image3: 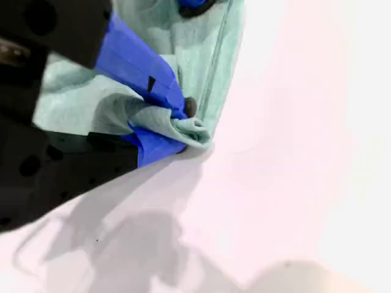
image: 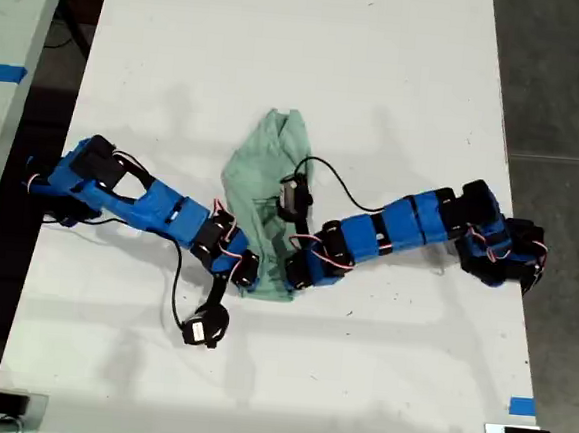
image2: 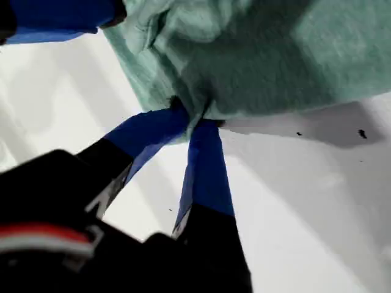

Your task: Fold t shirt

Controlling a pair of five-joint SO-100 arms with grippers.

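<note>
T shirt (image: pixel 262 179) is lying bunched on the white desk (image: pixel 401 75); my first pincer (image2: pixel 195 119) and my second pincer (image3: pixel 183 128) are each pinching its edge.

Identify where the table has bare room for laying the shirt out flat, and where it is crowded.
Bare: the white table above the t shirt toward the exterior view's top, and the strip below both arms. Crowded: the middle, where my first gripper and second gripper pinch the shirt's lower edge.
</note>
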